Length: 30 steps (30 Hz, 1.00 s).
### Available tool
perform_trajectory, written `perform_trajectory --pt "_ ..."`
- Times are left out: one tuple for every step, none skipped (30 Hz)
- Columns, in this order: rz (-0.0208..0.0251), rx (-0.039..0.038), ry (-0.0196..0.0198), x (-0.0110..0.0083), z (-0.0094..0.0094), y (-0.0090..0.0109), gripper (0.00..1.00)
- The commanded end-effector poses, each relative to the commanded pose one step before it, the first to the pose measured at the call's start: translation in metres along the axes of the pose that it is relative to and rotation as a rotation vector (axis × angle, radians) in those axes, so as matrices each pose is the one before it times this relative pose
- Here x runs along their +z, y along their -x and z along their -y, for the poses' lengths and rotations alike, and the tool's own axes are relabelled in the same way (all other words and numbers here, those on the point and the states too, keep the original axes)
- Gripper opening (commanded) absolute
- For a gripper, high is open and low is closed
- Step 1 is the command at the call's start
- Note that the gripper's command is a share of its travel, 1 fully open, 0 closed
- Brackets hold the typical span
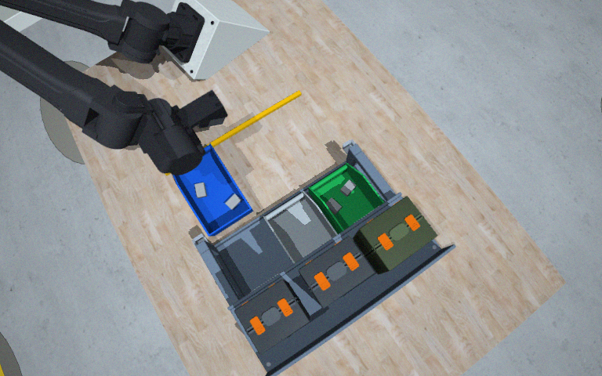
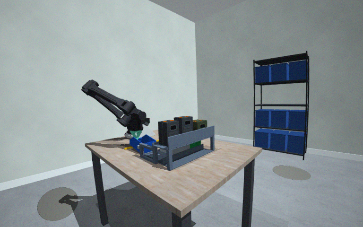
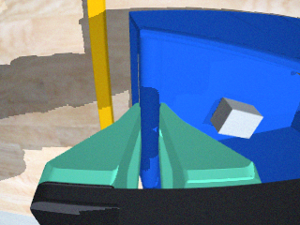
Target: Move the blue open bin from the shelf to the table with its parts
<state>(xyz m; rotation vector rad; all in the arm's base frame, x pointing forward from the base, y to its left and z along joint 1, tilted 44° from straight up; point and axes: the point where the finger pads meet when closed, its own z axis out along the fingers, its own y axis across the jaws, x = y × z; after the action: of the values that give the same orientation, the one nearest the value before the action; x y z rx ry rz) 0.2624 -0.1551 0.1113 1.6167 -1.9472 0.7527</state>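
The blue bin (image 1: 220, 183) (image 2: 145, 141) (image 3: 187, 80), holding two pale blocks, sits off the shelf.

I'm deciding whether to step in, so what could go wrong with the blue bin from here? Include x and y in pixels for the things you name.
The jaws pinch the blue bin (image 1: 222, 177) (image 2: 144, 145) (image 3: 187, 61) by one end wall only, so its far end might sag or swing. The loose pale blocks (image 1: 201, 189) (image 3: 240, 123) inside could then slide. The yellow bar (image 1: 266, 112) (image 3: 99, 61) runs beside that end, so lowering onto it may leave the bin tilted.
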Motion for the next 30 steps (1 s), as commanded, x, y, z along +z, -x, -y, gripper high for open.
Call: perform_trajectory --pt "0.00076 0.01929 -0.03437 -0.00421 0.00754 -0.00533 0.00" --pt "-0.00031 0.00390 -0.00028 0.00021 0.00091 -0.00119 0.00" --pt "0.00017 0.00138 -0.00259 -0.00041 0.00131 -0.00041 0.00" --pt "0.00055 -0.00269 -0.00183 -0.00013 0.00016 0.00084 0.00" --pt "0.00039 -0.00360 0.00088 0.00067 -0.00110 0.00112 0.00" --pt "-0.00012 -0.00141 0.00390 0.00152 -0.00185 0.00044 0.00" --pt "-0.00042 0.00241 0.00285 0.00116 -0.00038 -0.00074 0.00" --pt "-0.00021 0.00257 0.00026 0.00039 0.00114 -0.00084 0.00" --pt "0.00035 -0.00064 -0.00219 -0.00026 0.00146 0.00015 0.00" --pt "0.00048 -0.00480 -0.00048 0.00029 -0.00007 0.00140 0.00" --pt "0.00013 -0.00432 0.00313 0.00132 -0.00138 0.00125 0.00" --pt "-0.00022 -0.00187 0.00695 0.00238 -0.00235 0.00054 0.00" --pt "-0.00039 0.00245 0.00355 0.00137 -0.00008 -0.00079 0.00" --pt "-0.00014 0.00161 -0.00096 0.00010 0.00157 -0.00058 0.00" --pt "0.00000 0.00000 0.00000 0.00000 0.00000 0.00000 0.00" --pt "0.00000 0.00000 0.00000 0.00000 0.00000 0.00000 0.00" --pt "0.00188 -0.01206 -0.02165 -0.00571 0.00621 0.00354 0.00" --pt "-0.00035 -0.00135 0.00781 0.00266 -0.00261 0.00037 0.00" --pt "-0.00045 -0.00023 0.00858 0.00287 -0.00278 0.00005 0.00" --pt "-0.00044 0.00085 0.00747 0.00257 -0.00272 -0.00022 0.00" --pt "-0.00057 0.00539 0.00275 0.00123 -0.00042 -0.00158 0.00" --pt "-0.00037 0.00579 -0.00136 0.00006 0.00140 -0.00175 0.00" --pt "0.00028 0.00118 -0.00387 -0.00061 0.00151 -0.00033 0.00" --pt "0.00078 -0.00456 -0.00262 -0.00021 -0.00005 0.00143 0.00" --pt "0.00033 -0.00408 0.00116 0.00085 -0.00114 0.00124 0.00" --pt "-0.00033 0.00115 0.00465 0.00176 -0.00096 -0.00038 0.00" --pt "-0.00062 0.00387 0.00438 0.00166 -0.00016 -0.00124 0.00" --pt "-0.00025 0.00132 0.00058 0.00064 0.00032 -0.00045 0.00" --pt "0.00036 -0.00296 -0.00355 -0.00046 0.00027 0.00091 0.00" --pt "0.00061 -0.00331 -0.00481 -0.00078 0.00028 0.00108 0.00"
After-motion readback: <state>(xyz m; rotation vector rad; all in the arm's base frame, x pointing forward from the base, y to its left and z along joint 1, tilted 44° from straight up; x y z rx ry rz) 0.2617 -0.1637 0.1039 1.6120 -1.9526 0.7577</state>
